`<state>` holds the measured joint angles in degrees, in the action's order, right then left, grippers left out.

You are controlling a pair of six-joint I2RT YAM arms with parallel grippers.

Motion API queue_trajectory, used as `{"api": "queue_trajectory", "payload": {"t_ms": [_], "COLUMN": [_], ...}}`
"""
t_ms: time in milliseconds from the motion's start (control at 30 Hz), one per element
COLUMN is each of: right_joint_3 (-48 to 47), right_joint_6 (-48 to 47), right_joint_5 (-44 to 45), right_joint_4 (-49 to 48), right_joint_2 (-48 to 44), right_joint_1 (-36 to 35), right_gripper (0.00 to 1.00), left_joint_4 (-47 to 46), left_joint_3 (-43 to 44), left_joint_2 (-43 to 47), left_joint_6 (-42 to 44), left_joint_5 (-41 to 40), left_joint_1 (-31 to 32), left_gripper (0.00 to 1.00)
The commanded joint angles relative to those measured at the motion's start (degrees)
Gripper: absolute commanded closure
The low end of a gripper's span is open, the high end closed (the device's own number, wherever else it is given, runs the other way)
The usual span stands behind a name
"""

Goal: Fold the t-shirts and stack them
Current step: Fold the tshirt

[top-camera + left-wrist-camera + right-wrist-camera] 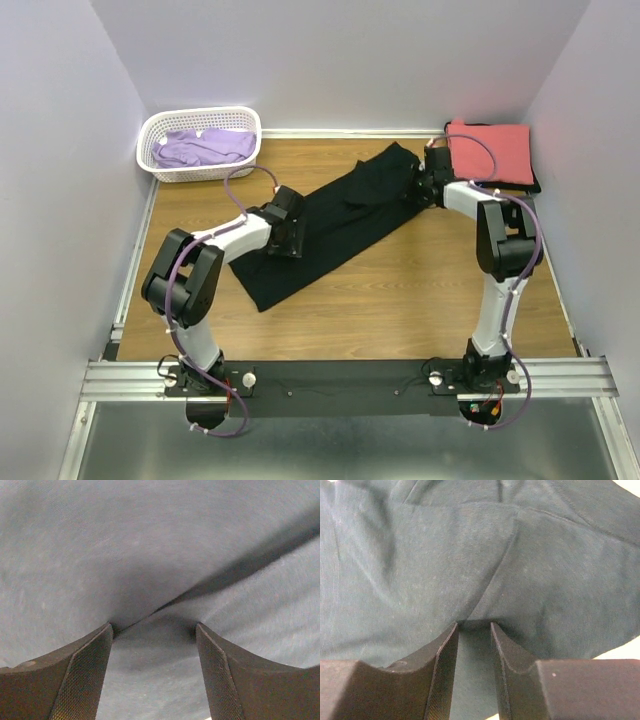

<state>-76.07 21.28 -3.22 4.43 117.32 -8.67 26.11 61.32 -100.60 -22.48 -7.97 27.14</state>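
The black t-shirt [330, 225] lies as a long diagonal strip across the wooden table [400, 300]. My left gripper [285, 240] is down on its near-left part; in the left wrist view it [155, 627] is wide open, with the fingertips pressed into the cloth [150, 545] beside a crease. My right gripper [428, 185] is at the shirt's far-right end; in the right wrist view it [474, 625] stands at a narrow gap with its tips on the fabric [420, 555] where a fold meets them. The coral-red t-shirt [490, 152] lies folded at the back right.
A white lattice basket [150, 140] at the back left holds the lavender t-shirt [205, 148]. A dark edge [536, 186] shows under the coral-red one. Walls close in the table on three sides.
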Motion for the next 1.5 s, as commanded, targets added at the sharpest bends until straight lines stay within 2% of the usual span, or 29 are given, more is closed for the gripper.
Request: {"api": "queue_trajectory", "payload": {"t_ms": [0, 133, 333, 633, 800, 900, 933, 1067, 1200, 1233, 1300, 1333, 1467], "right_joint_3": [-6.69, -12.51, -26.65, -39.57, -44.07, -45.83, -45.74, -41.71, -28.57, -25.12, -19.23, -13.02, 0.98], "right_joint_6": [-5.89, -6.33, -8.27, -8.62, -9.41, -10.64, -11.25, -12.05, -10.47, -9.51, -7.93, -6.87, -6.34], "right_joint_5": [-0.80, -3.36, -9.42, -16.10, -16.73, -16.29, -16.11, -14.27, -9.35, -8.13, -6.98, -6.97, -3.46], "right_joint_4": [3.48, 4.53, 9.98, 12.01, 12.27, 12.36, 12.36, 12.54, 13.68, 14.03, 16.47, 17.80, 26.67], "right_joint_2": [9.13, 13.02, 22.50, 31.74, 32.98, 30.61, 29.47, 19.73, 6.20, 0.60, -5.49, -10.91, -22.81], "right_joint_1": [0.40, 0.40, 0.40, 0.40, 0.40, 0.49, 0.49, 0.41, 0.40, 0.40, 0.40, 0.23, -2.75], "right_gripper": [0.59, 0.58, 0.55, 0.51, 0.50, 0.49, 0.49, 0.44, 0.42, 0.38, 0.36, 0.34, 0.32], "left_joint_4": [6.76, 6.76, 3.78, -0.36, -0.71, 0.61, 1.65, 5.44, 7.11, 7.81, 8.78, 10.09, 11.86], "left_joint_3": [-2.78, -4.54, -4.28, 7.92, 10.92, 14.17, 16.27, 22.52, 24.46, 24.20, 22.27, 21.39, 10.95], "left_joint_2": [-0.30, 0.14, -0.21, -10.93, -12.96, -11.29, -10.59, -6.29, -0.84, 0.39, 3.73, 4.96, 13.90], "left_joint_6": [-0.37, -2.83, -7.48, -11.09, -12.93, -13.82, -14.60, -16.54, -19.17, -19.44, -20.06, -20.23, -20.85], "left_joint_5": [7.60, 15.42, 24.92, 37.22, 37.94, 34.00, 30.50, 21.61, 13.08, 10.11, 8.41, 5.45, 1.21], "left_joint_1": [5.97, 10.65, 16.89, 22.25, 22.79, 22.87, 22.87, 22.61, 22.17, 22.17, 22.17, 22.08, 22.08], "left_gripper": [0.25, 0.26, 0.25, 0.26, 0.20, 0.14, 0.13, 0.05, 0.05, 0.05, 0.05, 0.05, 0.07]}}
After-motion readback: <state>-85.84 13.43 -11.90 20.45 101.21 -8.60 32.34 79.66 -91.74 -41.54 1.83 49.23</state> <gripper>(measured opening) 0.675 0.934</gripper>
